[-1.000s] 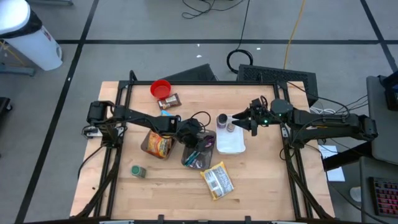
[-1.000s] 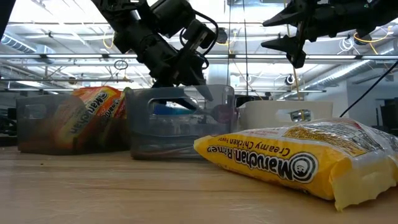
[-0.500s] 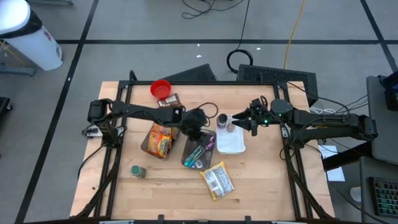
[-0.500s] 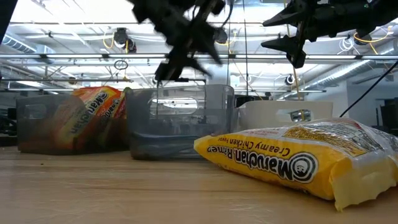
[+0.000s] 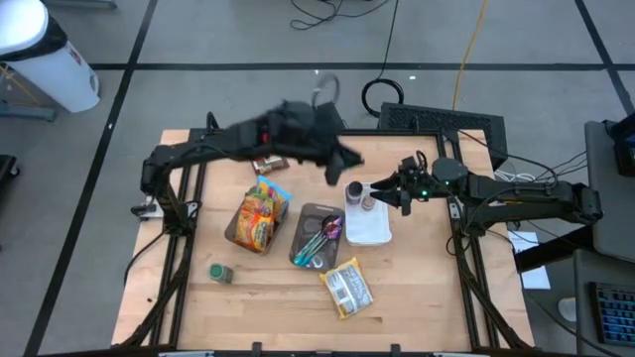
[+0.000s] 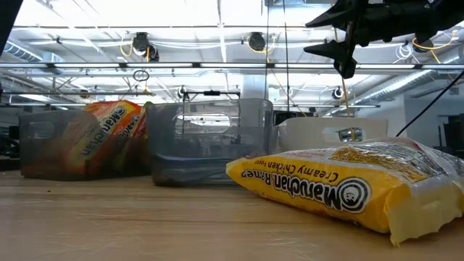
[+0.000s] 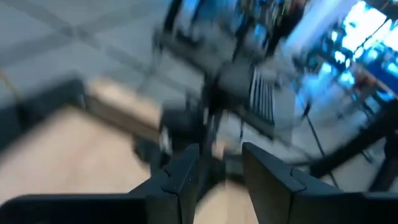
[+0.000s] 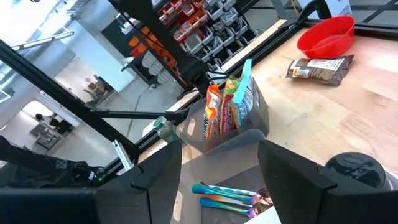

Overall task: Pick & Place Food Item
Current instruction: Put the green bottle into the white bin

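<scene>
A yellow ramen packet (image 5: 346, 290) lies flat near the table's front, also in the low view (image 6: 341, 190). An orange ramen packet (image 5: 256, 220) stands in a clear bin (image 5: 234, 234). A second clear bin (image 5: 317, 236) holds coloured utensils. My left gripper (image 5: 342, 167) is raised high over the table's far middle, blurred, slightly open and empty (image 7: 221, 165). My right gripper (image 5: 382, 193) hovers open and empty over the white container (image 5: 367, 226), shown in the low view (image 6: 339, 38) and its own wrist view (image 8: 217, 180).
A black-lidded jar (image 5: 354, 190) stands inside the white container. A green can (image 5: 220, 272) sits at the near left. A red bowl (image 8: 326, 34) and a brown packet (image 8: 320, 67) lie at the far left, partly under my left arm in the high view.
My left gripper has risen out of the utensil bin and swung up fast toward the table's far edge and right, leaving the low view. The bins and packets have stayed put.
</scene>
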